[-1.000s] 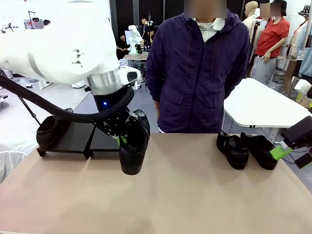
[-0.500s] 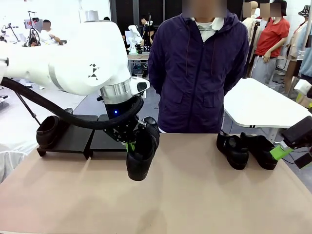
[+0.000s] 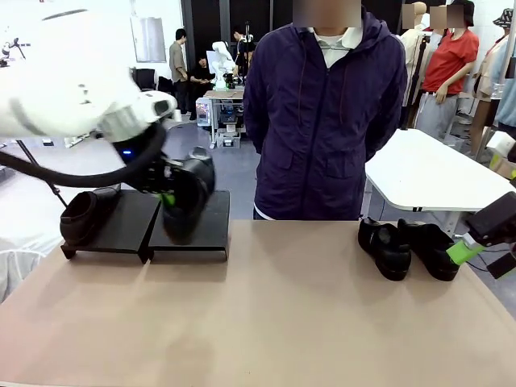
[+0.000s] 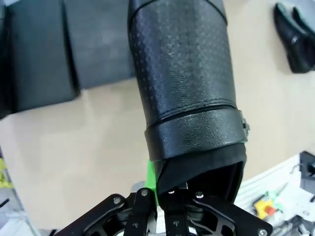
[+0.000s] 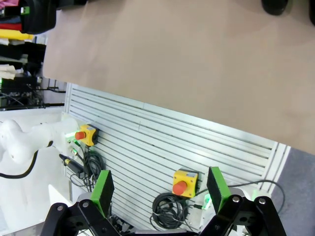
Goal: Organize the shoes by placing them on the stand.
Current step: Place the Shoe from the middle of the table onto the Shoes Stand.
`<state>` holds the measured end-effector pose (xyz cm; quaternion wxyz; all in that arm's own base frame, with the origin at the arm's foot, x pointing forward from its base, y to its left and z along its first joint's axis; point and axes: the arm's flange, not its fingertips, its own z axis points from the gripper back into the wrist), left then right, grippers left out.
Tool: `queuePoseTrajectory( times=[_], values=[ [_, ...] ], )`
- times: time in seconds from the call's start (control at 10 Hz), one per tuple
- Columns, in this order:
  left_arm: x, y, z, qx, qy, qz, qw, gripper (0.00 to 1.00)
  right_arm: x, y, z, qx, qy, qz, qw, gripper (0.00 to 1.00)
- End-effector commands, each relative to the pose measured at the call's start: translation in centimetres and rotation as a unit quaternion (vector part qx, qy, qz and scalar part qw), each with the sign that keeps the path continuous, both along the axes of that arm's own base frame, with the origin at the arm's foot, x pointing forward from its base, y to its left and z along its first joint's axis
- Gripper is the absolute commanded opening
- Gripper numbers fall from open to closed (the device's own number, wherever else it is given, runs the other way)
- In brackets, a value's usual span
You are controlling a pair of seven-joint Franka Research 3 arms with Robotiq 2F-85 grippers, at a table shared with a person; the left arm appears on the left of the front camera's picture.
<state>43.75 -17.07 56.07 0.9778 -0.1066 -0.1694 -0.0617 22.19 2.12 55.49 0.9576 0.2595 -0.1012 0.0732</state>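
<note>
Counting one shoe [image 3: 85, 216] set on the stand [image 3: 205, 234], a second [image 3: 187, 197] was clamped in the left end effector [image 3: 168, 199], two [image 3: 385, 248] [image 3: 431, 250] left on the bench [image 3: 282, 322].

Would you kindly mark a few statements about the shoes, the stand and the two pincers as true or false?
1. The left pincer is shut on a shoe at the stand. True.
2. Three shoes rest on the stand. False: a single shoe rests there, on the left platform.
3. Two shoes stand on the table toward the robot's right. True.
4. The right pincer grips a shoe. False: it is open and holds nothing.
</note>
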Motion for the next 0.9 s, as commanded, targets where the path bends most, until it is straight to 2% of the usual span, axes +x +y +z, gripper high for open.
queuePoseTrajectory(
  times=[0.0, 0.1, 0.2, 0.3, 0.4, 0.5, 0.6, 0.7, 0.8],
  values=[
    [-0.3, 5.8, -1.6, 0.008, -0.041, -0.021, 0.999, 0.00, 0.0, -0.2, 0.1, 0.009, -0.004, 0.011, 1.000, 1.00],
    [0.6, 9.1, -2.9, 0.010, -0.041, -0.016, 0.999, 0.00, 0.0, -0.2, 0.1, 0.009, -0.004, 0.011, 1.000, 1.00],
    [1.5, 11.7, -4.4, 0.016, -0.067, -0.007, 0.998, 0.00, 0.0, -0.2, 0.1, 0.009, -0.004, 0.011, 1.000, 1.00],
    [2.7, 13.9, -6.2, 0.007, -0.073, 0.017, 0.997, 0.00, 0.0, -0.2, 0.1, 0.009, -0.004, 0.011, 1.000, 1.00],
    [3.8, 15.1, -7.3, -0.006, -0.100, 0.032, 0.994, 0.00, 0.0, -0.2, 0.1, 0.009, -0.004, 0.011, 1.000, 1.00],
    [4.9, 16.0, -8.1, 0.013, -0.126, 0.049, 0.991, 0.00, 0.0, -0.2, 0.1, 0.009, -0.004, 0.011, 1.000, 1.00],
    [6.3, 17.0, -8.3, 0.023, -0.123, 0.108, 0.986, 0.00, 0.0, -0.2, 0.1, 0.009, -0.004, 0.011, 1.000, 1.00],
    [3.7, 16.4, -7.7, 0.019, -0.086, 0.046, 0.995, 0.00, 0.0, -0.2, 0.1, 0.009, -0.004, 0.011, 1.000, 1.00],
    [3.7, 16.4, -7.7, 0.019, -0.086, 0.046, 0.995, 0.00, 0.0, -0.2, 0.1, 0.009, -0.004, 0.011, 1.000, 1.00]
  ],
)
